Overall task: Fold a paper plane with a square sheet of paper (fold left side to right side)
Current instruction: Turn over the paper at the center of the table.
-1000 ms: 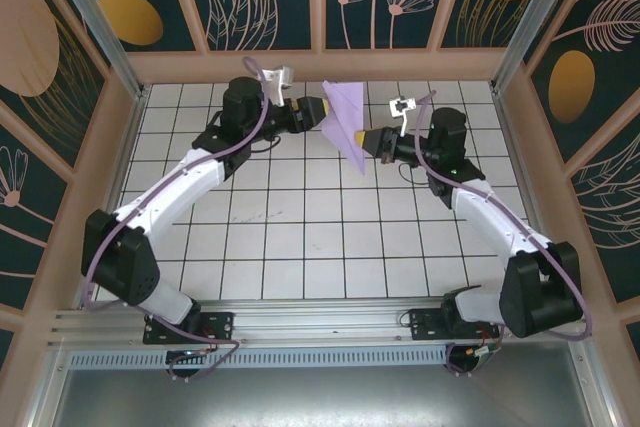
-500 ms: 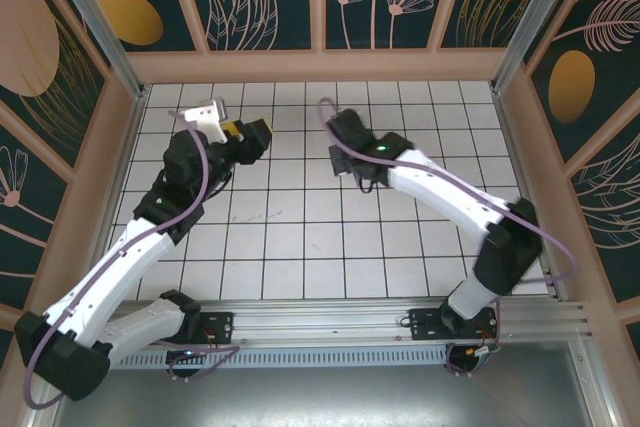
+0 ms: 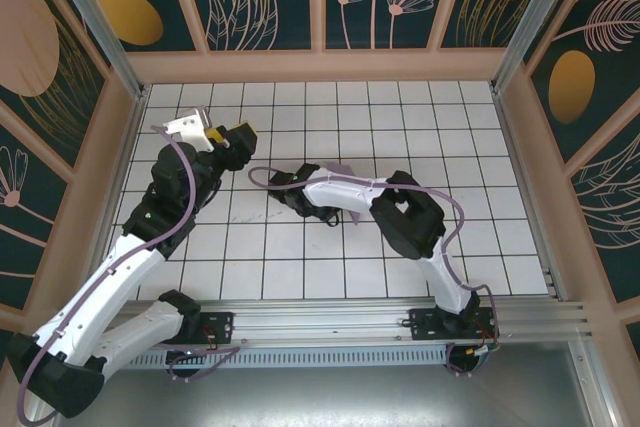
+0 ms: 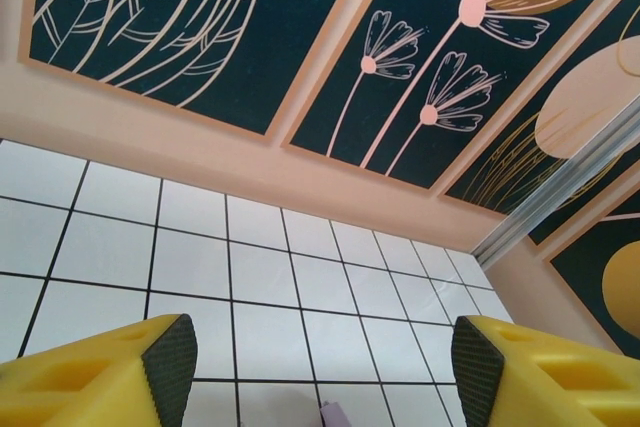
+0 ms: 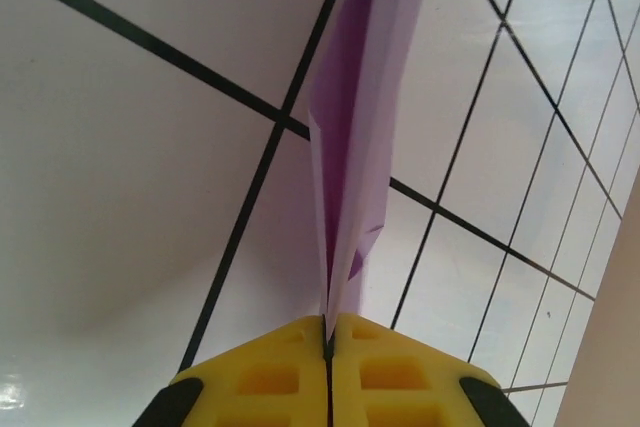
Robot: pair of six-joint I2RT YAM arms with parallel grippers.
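Zero gap: right pincer (image 5: pixel 328 332) clamps paper plane (image 5: pixel 347 127); left pincer (image 4: pixel 320 362) agape.

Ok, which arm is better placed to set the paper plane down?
Right, probably: the right gripper is shut on the paper plane close above the tiles, while the left gripper hangs open and empty.

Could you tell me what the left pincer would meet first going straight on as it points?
The open left pincer looks unobstructed; likely the back wall first, before the white tiled table, though depth is unclear.
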